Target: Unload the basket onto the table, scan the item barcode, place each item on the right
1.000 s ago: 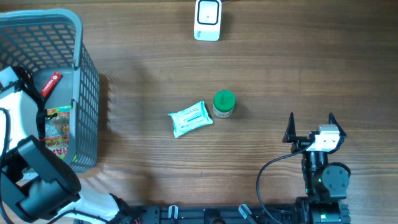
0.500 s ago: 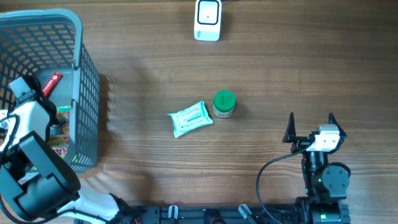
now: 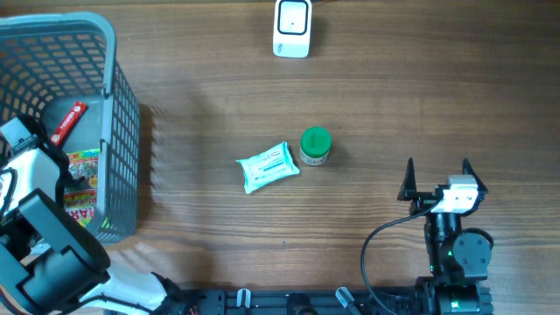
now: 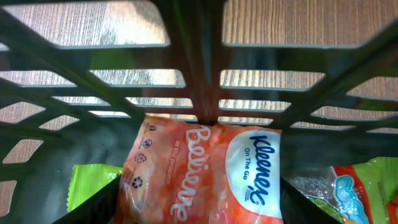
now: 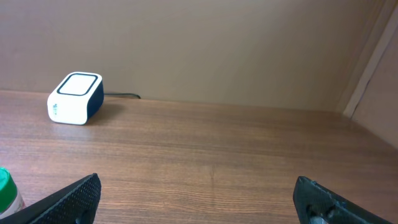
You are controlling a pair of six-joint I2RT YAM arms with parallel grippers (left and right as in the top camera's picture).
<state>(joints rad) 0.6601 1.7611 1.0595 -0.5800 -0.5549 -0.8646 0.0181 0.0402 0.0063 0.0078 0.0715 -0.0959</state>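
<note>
My left gripper (image 4: 199, 208) is down inside the grey basket (image 3: 122, 114). Its two dark fingers press against both sides of an orange and white Kleenex tissue pack (image 4: 205, 174), which lies against the basket's mesh wall (image 4: 199, 56). The white barcode scanner (image 3: 292, 28) stands at the far edge of the table; it also shows in the right wrist view, scanner (image 5: 76, 98) at the left. My right gripper (image 3: 437, 175) rests open at the near right with nothing between its fingers.
A teal wipes pack (image 3: 269, 166) and a green-lidded jar (image 3: 315, 146) lie mid-table. In the basket are a red stick pack (image 3: 70, 120), colourful snack packets (image 3: 83, 188) and a lime packet (image 4: 87, 180). The basket's walls close in on the left arm.
The left arm has shifted a little inside the basket and its jaws have drawn in onto the tissue pack. The right arm has not moved.
</note>
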